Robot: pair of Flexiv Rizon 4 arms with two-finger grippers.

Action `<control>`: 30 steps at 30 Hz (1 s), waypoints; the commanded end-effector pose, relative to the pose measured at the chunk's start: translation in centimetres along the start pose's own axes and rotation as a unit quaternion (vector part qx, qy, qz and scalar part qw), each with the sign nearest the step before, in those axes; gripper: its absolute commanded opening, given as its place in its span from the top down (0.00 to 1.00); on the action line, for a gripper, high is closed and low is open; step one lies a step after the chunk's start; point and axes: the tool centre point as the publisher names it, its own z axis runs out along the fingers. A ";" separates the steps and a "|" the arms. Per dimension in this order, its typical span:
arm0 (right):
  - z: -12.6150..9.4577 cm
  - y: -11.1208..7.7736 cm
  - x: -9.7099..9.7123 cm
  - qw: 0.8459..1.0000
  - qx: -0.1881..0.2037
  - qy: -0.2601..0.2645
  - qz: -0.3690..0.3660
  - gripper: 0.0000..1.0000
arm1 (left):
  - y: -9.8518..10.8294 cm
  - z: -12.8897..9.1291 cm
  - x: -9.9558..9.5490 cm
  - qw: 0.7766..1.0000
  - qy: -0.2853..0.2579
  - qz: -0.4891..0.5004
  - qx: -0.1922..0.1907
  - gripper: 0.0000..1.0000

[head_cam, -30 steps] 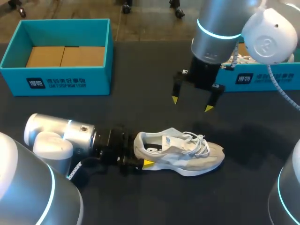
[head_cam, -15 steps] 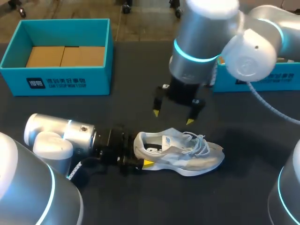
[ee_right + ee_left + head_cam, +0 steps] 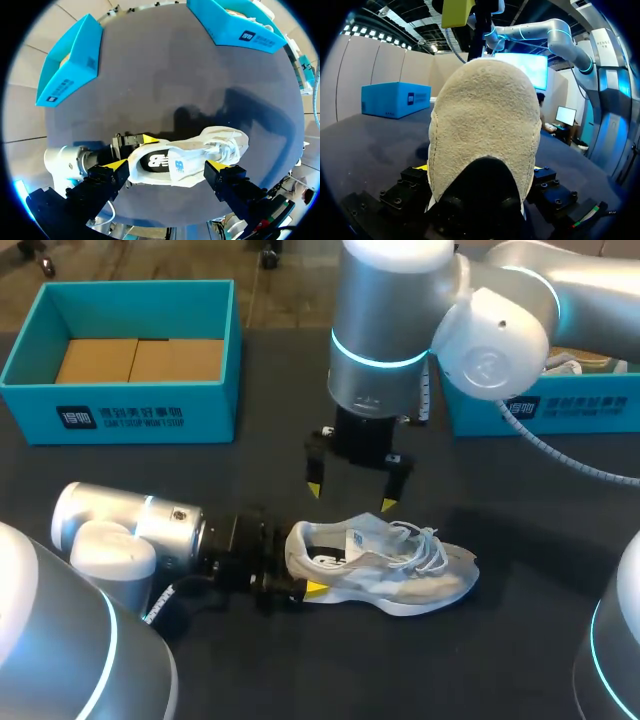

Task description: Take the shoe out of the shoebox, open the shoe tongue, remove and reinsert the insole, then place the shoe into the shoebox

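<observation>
A pale grey-white shoe stands upright on the dark table, heel to the left and laces toward the toe. My left gripper lies low on the table and is shut on the heel; the suede heel fills the gap between its fingers in the left wrist view. Open and empty, my right gripper hangs just above the shoe's collar. From the right wrist view its yellow tips straddle the shoe from above, and the dark insole with a white logo shows inside.
An open teal shoebox with a cardboard liner stands at the back left. A second teal box sits at the back right, behind my right arm. Bare dark table surrounds the shoe.
My right arm has swung left and come down from near the right box to just above the shoe's opening, fingers still open. The left arm and the shoe have not moved.
</observation>
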 end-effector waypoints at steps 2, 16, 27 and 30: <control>0.8 -0.1 1.4 0.998 0.046 -0.043 0.032 0.00 | -0.1 0.0 0.0 1.000 0.000 0.000 -0.001 1.00; 3.4 -2.4 1.6 0.993 0.055 -0.078 0.063 0.00 | -0.1 0.0 0.0 1.000 0.000 0.000 -0.001 1.00; 3.5 -3.9 0.8 0.994 0.030 -0.081 0.072 0.00 | -0.1 0.0 0.0 1.000 0.000 0.000 -0.001 1.00; 3.6 -4.3 0.8 0.993 0.022 -0.091 0.067 0.00 | -0.1 0.0 0.0 1.000 0.000 0.000 -0.001 1.00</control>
